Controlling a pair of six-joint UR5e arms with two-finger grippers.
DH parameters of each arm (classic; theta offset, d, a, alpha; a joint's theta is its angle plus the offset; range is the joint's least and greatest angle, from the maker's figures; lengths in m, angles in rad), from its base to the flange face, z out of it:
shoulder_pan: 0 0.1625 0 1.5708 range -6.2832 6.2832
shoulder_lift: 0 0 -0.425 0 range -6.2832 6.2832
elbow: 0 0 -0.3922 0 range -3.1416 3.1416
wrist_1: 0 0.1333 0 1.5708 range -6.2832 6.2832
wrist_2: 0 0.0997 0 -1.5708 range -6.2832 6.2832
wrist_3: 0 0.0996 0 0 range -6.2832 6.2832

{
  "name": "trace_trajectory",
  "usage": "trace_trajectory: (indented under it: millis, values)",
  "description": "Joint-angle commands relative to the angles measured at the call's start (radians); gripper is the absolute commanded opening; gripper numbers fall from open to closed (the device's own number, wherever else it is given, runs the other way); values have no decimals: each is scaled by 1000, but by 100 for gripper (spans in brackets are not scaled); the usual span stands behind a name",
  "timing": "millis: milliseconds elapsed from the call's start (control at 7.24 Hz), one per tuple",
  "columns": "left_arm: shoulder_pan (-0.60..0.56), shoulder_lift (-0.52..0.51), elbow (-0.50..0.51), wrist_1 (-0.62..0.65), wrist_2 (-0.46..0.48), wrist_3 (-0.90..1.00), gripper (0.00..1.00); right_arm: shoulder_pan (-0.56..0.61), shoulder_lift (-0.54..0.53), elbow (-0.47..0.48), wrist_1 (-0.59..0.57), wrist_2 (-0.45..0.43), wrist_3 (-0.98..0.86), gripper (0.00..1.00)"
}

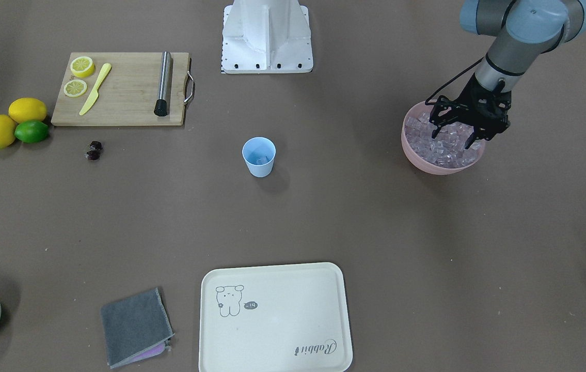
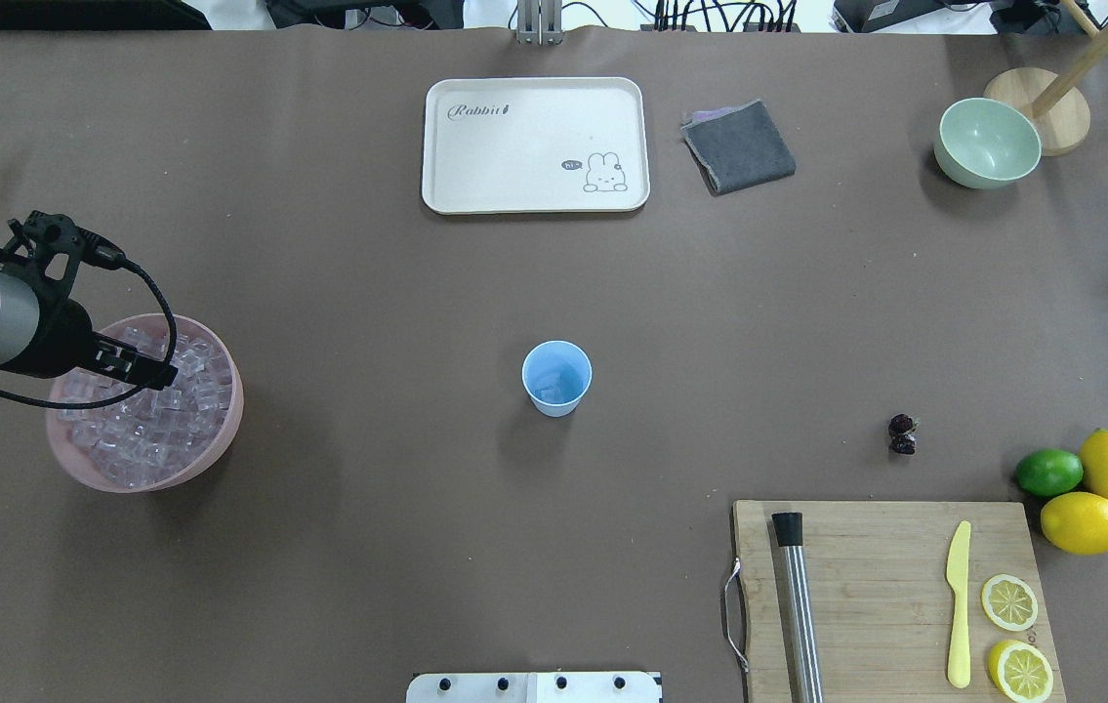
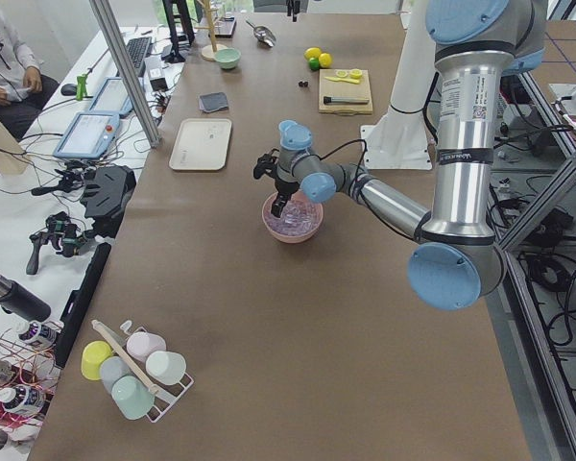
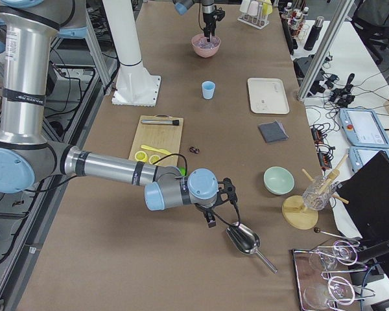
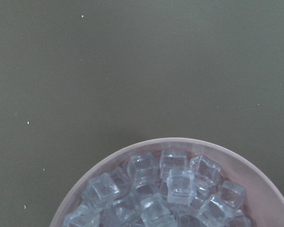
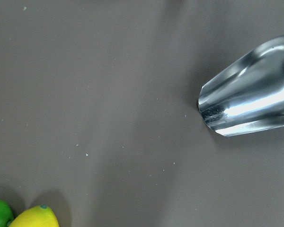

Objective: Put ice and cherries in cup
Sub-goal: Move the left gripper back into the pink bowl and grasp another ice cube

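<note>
Ice heaped in pink bowl, left gripper above the cubes, jaws apart; blue cup upright mid-table, well apart; cherries on table near cutting board; right gripper by metal scoop, jaws open.

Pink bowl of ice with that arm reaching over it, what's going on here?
The robot's left pincer is over the pink bowl, open, with its fingers spread above the ice, apparently about to pick up a cube. The light blue cup stands upright in the middle of the table. The two cherries lie untouched near the cutting board. The right pincer hangs far off beside a metal scoop.
</note>
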Motion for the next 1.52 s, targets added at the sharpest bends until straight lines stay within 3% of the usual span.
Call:
trace_trajectory:
  millis: [0, 138, 414, 552, 1381]
  values:
    - [15, -14, 22, 0, 8, -6, 77, 0, -9, 0, 1, 0, -2, 100]
    - [15, -31, 34, 0, 7, -32, 77, 0, -12, 0, 1, 0, 0, 100]
    - [15, -63, 72, 0, 7, -67, 91, 0, -17, 0, 1, 0, 0, 100]
    - [15, -64, 74, 2, 5, -69, 92, 0, -17, 0, 1, 0, 0, 100]
    - [15, -83, 99, 8, 1, -181, 90, 0, -19, 0, 1, 20, 0, 100]
